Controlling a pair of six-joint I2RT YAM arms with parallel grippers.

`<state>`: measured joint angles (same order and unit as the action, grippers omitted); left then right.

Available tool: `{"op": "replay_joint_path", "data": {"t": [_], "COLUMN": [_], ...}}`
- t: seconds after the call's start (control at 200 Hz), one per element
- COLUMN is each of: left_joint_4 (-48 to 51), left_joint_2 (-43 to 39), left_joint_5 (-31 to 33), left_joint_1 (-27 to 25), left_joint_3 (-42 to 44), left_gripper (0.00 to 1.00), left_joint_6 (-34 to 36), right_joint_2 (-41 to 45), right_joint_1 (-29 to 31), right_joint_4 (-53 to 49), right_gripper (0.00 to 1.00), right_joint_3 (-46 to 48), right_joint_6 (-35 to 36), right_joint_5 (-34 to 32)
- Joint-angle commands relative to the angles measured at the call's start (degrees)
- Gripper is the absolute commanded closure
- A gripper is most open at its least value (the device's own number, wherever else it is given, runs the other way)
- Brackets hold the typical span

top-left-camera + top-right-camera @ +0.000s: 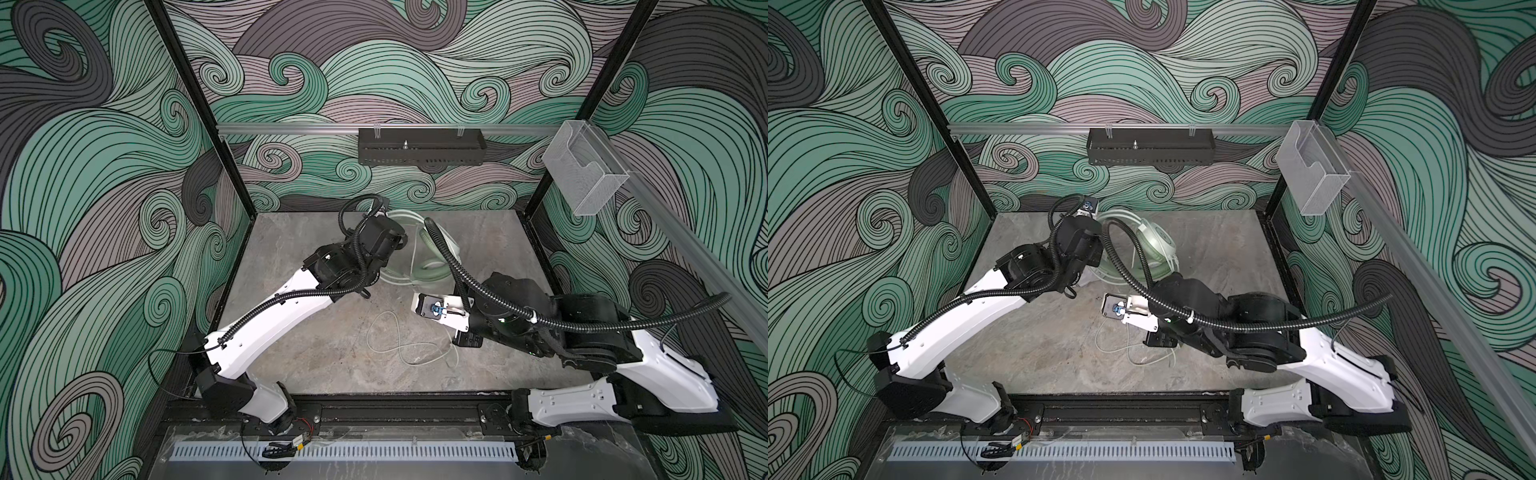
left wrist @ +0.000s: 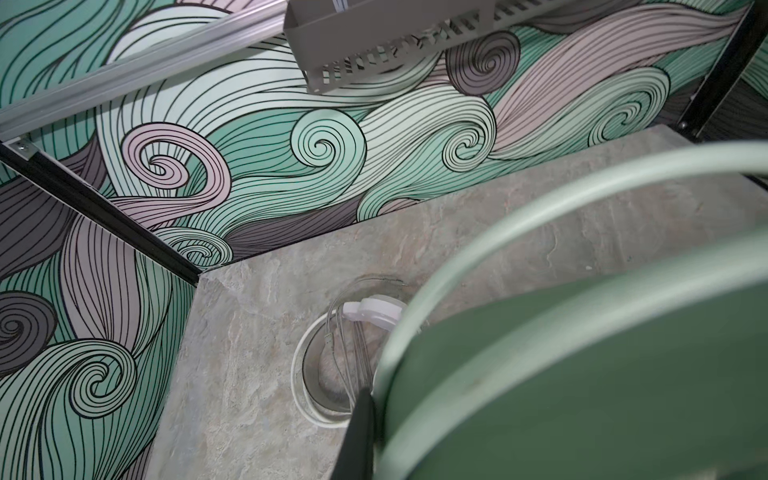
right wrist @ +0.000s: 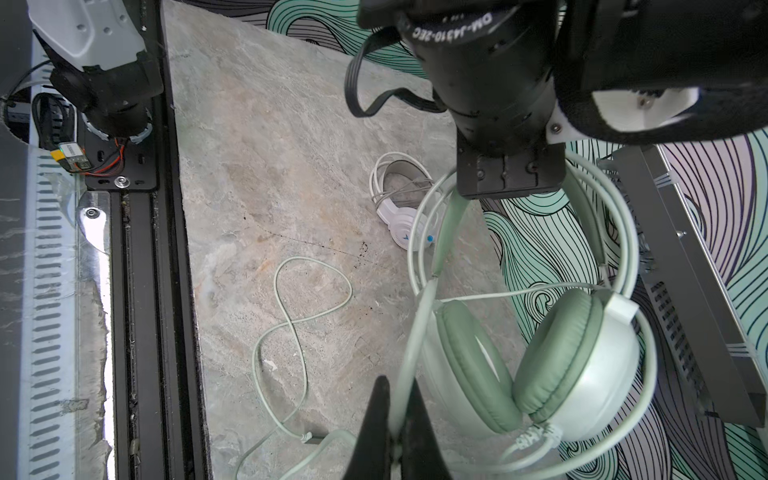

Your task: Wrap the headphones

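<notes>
- Mint headset (image 3: 540, 361) hangs over the table (image 3: 270, 145), far side; its cable (image 3: 291, 316) loops on the surface.
- Left gripper (image 2: 374, 403) seems clamped on its headband (image 3: 623, 232).
- Right gripper (image 3: 399, 419) is closed on the cable.
- White headset (image 3: 399, 212) lies on the table nearby.

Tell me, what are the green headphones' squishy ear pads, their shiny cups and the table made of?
Ear pads: probably soft fake leather over foam. They are matte green and puffy, with a seam line round the edge.
Cups: likely hard plastic. They are pale and smooth, with bright glints.
Table: looks like grey stone, veined and blotchy, but it could be a printed surface.
</notes>
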<state>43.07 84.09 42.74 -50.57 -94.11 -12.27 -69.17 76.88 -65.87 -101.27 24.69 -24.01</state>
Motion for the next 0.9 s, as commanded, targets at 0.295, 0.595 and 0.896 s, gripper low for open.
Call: {"op": "replay_joint_path", "data": {"t": [0.295, 0.595, 0.896], "left_joint_4": [-0.36, 2.92, 4.65], "left_joint_2": [-7.56, -9.65, -8.63], "left_joint_5": [-3.79, -0.23, 1.42], "left_joint_1": [-3.50, -4.36, -4.78], "left_joint_3": [6.17, 6.92, 5.68], "left_gripper": [1.00, 1.00, 1.00], "left_joint_6": [6.91, 18.25, 21.60], "right_joint_2": [-0.42, -1.42, -2.24], "right_joint_1": [-2.86, -2.88, -3.66], "right_joint_4": [-5.17, -6.79, -6.70], "right_gripper": [1.00, 1.00, 1.00], "right_joint_3": [-4.56, -4.28, -4.82], "right_joint_6": [4.41, 10.74, 13.18], "right_joint_5": [-7.43, -12.57, -16.32]}}
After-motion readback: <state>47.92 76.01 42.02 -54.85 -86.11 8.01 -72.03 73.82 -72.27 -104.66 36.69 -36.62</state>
